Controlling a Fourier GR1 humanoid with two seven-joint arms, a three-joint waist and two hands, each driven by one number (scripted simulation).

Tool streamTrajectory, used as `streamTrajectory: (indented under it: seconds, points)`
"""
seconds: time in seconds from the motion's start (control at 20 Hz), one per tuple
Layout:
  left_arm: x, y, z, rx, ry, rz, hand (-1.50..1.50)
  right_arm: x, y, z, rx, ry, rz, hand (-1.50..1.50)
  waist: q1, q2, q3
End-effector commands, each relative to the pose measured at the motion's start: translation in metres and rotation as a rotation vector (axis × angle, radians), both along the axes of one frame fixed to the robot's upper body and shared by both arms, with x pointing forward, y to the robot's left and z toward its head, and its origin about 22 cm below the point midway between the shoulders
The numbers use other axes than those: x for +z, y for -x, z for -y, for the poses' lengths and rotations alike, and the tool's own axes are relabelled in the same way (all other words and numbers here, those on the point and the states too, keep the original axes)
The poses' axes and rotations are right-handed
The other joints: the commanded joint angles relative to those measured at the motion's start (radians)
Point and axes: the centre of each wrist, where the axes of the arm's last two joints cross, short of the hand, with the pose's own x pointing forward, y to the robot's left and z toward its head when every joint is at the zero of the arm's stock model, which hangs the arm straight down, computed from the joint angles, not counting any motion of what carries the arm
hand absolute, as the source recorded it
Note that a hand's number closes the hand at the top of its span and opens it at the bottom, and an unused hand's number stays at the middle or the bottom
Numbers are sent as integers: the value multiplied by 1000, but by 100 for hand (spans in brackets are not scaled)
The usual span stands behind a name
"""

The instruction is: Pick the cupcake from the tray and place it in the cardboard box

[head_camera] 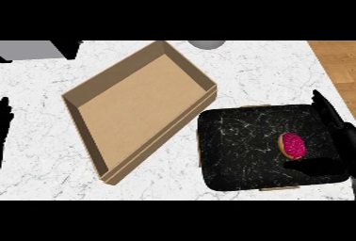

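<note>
A cupcake [293, 145] with pink frosting lies on its side on the black marbled tray [243, 146], toward the tray's right part. My right hand [339, 136] comes in at the view's right edge, fingers straight and pointing up along the tray's right side, with the thumb reaching left just below the cupcake. The hand is open and holds nothing. The brown cardboard box [90, 101] lies open and bare to the tray's left, set at an angle. My left hand shows only in part, at the view's left edge.
The white marble counter [264, 70] ends at the right, where a wooden floor [337, 61] shows. A grey round object [206, 44] sits at the top edge behind the box, and a grey block [28, 49] at the upper left.
</note>
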Motion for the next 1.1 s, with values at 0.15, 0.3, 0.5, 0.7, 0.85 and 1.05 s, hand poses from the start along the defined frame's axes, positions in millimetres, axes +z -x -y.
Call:
streamTrajectory:
  seconds: [0.15, 0.3, 0.5, 0.7, 0.85, 1.05]
  points:
    - [-17, -5, -2, -1, -41, -63, 0, -65, 88, 58, -96, -170, 191, -150, 21, -5, 8]
    - [-22, -9, 10, -40, -47, -101, 0, -67, 93, 92, -70, -38, 204, -150, 60, -4, 7]
    - [-27, -16, 15, -30, -54, -75, 0, -37, 98, 121, -38, 271, 77, -150, 59, -2, 5]
    - [-17, -26, 14, -53, -47, -60, 0, 4, 69, 111, 42, 417, -66, -150, 71, -3, 3]
    - [-33, -27, 31, -52, -52, -66, 0, 21, 58, 115, 106, 466, -174, -150, 72, -2, 4]
    - [-29, -37, 32, -64, -53, -51, 0, 33, 36, 89, 158, 599, -319, -150, 83, 2, 4]
